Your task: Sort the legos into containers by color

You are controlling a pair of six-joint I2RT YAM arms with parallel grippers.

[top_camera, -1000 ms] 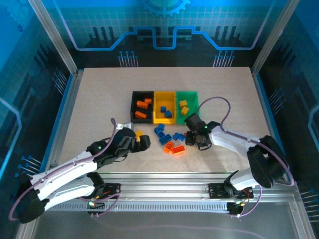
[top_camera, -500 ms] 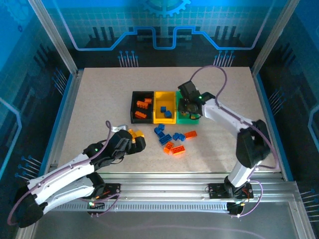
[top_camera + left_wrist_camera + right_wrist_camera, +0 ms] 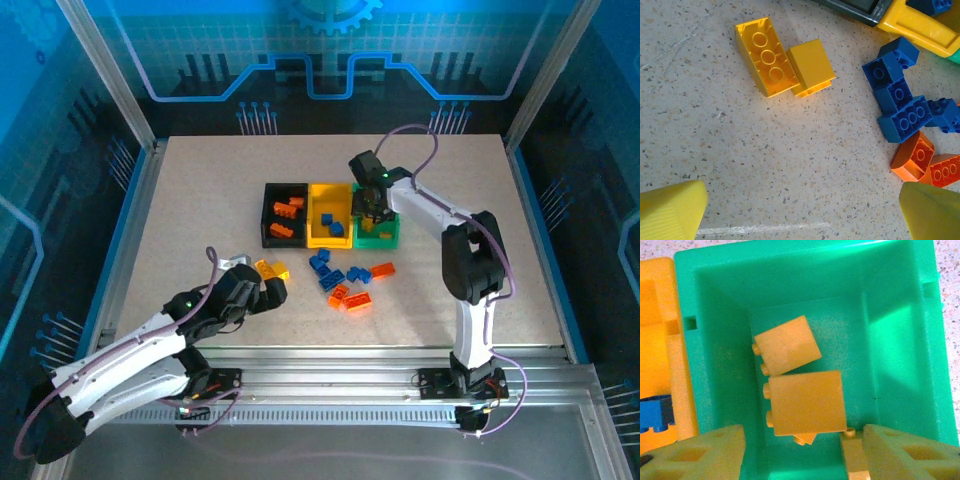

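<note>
The black bin (image 3: 283, 190), yellow bin (image 3: 330, 240) and green bin (image 3: 390, 238) stand joined in a row. My right gripper (image 3: 368, 205) hovers over the green bin (image 3: 900, 315), open. Below it lie yellow bricks (image 3: 807, 402), and one more yellow brick (image 3: 855, 457) lies below the right finger (image 3: 910, 452). My left gripper (image 3: 268, 292) is open just in front of two yellow bricks (image 3: 270, 268), which lie side by side (image 3: 772, 57) on the table ahead of the left gripper (image 3: 800, 215). Blue bricks (image 3: 900, 100) and orange bricks (image 3: 920, 160) sit to their right.
Loose blue bricks (image 3: 325, 266) and orange bricks (image 3: 350, 297) lie in front of the bins, with one orange brick (image 3: 382, 271) further right. Orange bricks sit in the black bin, blue bricks (image 3: 655, 412) in the yellow bin (image 3: 660, 340). Aluminium frame posts ring the table.
My right gripper left the loose pile and swung up over the green bin. My left gripper pulled back slightly, uncovering the two yellow bricks on the table.
</note>
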